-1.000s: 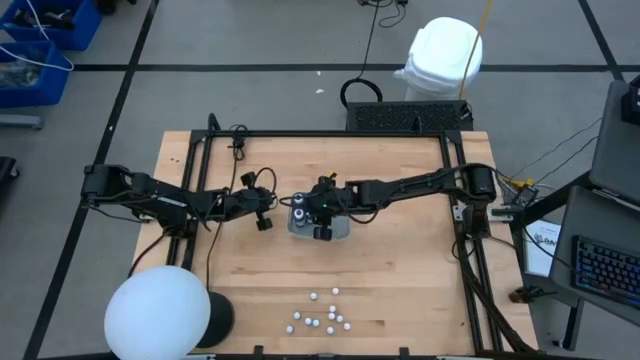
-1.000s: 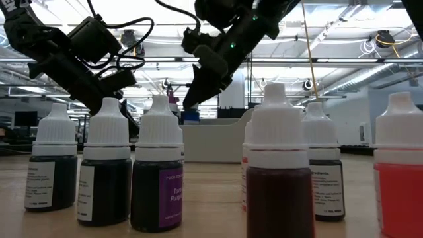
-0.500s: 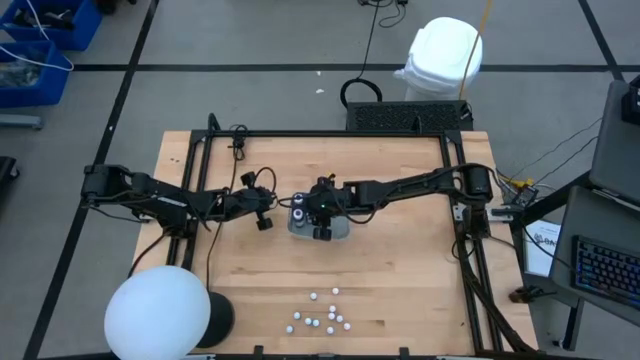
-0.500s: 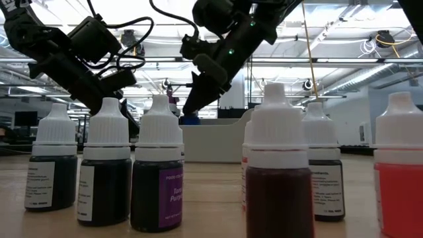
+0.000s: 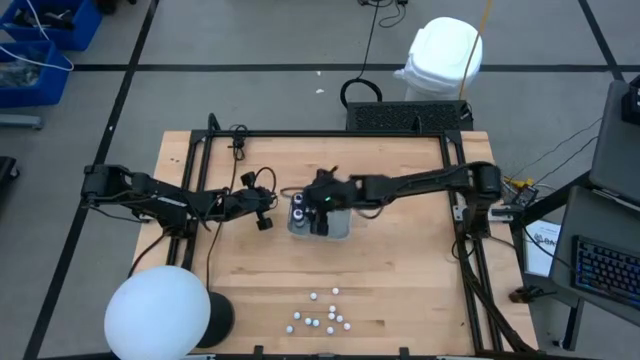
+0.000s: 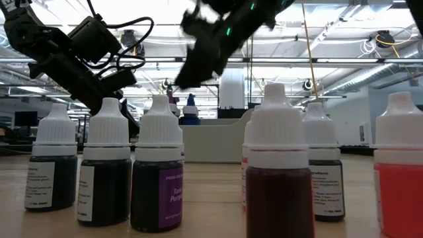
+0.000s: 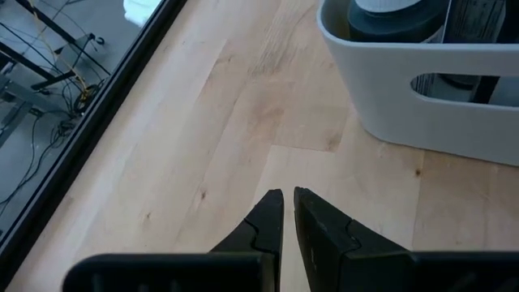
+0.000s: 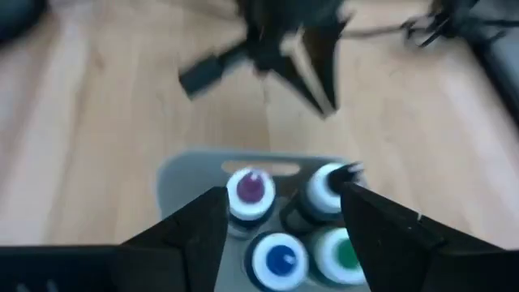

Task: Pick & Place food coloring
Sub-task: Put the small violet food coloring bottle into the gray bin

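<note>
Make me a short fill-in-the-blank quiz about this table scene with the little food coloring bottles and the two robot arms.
1. The small grey plastic tray holds ____ food coloring bottles.
2. The right gripper, above that tray, has its fingers ____.
3. The left gripper hovers over the bare ____ table beside the tray.
4. The bottle with the purple-centred cap stands next to one with a ____ centre.

Missing words: four; open; wooden; blue

Bright, even overhead strip lighting, soft shadows, motion blur on the right pincer point(image 6: 198, 49).
</note>
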Tool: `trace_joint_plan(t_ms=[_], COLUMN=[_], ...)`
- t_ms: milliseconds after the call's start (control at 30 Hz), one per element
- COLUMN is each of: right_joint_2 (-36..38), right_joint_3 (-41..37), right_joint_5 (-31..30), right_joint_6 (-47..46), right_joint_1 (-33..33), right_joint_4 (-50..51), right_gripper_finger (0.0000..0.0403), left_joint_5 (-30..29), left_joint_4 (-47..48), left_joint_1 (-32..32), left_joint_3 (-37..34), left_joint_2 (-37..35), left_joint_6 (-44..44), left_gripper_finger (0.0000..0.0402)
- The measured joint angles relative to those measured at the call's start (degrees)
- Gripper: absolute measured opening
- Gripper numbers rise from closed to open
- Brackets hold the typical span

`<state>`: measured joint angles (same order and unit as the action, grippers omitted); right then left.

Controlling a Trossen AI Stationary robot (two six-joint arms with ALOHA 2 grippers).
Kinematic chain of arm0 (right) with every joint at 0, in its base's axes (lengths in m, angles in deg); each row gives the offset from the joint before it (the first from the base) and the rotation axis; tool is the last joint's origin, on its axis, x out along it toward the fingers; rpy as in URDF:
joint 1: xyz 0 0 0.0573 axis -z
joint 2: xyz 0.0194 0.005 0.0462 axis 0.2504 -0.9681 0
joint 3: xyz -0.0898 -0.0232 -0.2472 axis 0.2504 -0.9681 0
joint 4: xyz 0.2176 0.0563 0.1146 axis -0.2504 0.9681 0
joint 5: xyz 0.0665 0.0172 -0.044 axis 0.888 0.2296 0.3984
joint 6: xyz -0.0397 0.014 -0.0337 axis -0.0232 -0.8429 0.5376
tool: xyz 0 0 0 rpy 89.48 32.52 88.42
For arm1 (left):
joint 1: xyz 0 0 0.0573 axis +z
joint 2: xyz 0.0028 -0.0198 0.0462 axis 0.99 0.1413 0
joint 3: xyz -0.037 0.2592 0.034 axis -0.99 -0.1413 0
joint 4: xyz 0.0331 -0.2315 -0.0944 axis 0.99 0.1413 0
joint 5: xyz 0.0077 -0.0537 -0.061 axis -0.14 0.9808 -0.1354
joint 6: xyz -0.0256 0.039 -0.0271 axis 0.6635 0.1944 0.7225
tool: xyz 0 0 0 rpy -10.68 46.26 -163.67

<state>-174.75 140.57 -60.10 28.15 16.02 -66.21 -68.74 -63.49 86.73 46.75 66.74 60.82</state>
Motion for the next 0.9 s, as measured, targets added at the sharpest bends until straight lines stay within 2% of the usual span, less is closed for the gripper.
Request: trace_joint_plan(t_ms=[133, 267, 367, 433, 533, 667, 800, 900], right_joint_2=[9.5, 20.22, 28.21, 33.03, 40.62, 51.68, 62.37, 69.02], right_joint_3=[-0.16, -3.28, -7.83, -12.03, -19.34, -32.04, -45.42, -54.32], right_joint_5=[0.04, -0.18, -4.38, -8.25, -10.54, -14.85, -16.5, -16.37], right_joint_6=[-1.42, -2.64, -3.4, -3.25, -2.8, -3.04, -2.73, -1.23], right_joint_1=[-1.34, -4.59, -8.77, -11.84, -16.01, -20.15, -20.73, -20.63], right_joint_4=[4.05, 6.71, 5.07, 4.65, 2.85, -4.72, -13.45, -20.03], right_gripper_finger=[0.0234, 0.0218, 0.0195, 0.0177, 0.0142, 0.0084, 0.0019, 0.0008], left_joint_5=[0.02, 0.02, 0.01, 0.02, 0.27, 1.13, 1.08, 1.13], left_joint_4=[0.07, 0.26, 0.26, 0.16, 0.22, 0.15, -0.71, -1.34], left_joint_1=[0.0, -0.02, -0.01, 0.0, 0.0, -0.02, 0.0, 0.0], left_joint_3=[0.0, 0.0, 0.0, 0.0, 0.0, 0.0, 0.01, 0.02], left_joint_2=[0.0, 0.0, 0.0, 0.0, 0.0, 0.0, 0.0, 0.0], left_joint_6=[0.0, -0.02, -0.02, -0.02, 1.99, 2.61, 2.32, 1.75], left_gripper_finger=[0.0042, 0.0042, 0.0042, 0.0042, 0.0042, 0.0042, 0.0042, 0.0042])
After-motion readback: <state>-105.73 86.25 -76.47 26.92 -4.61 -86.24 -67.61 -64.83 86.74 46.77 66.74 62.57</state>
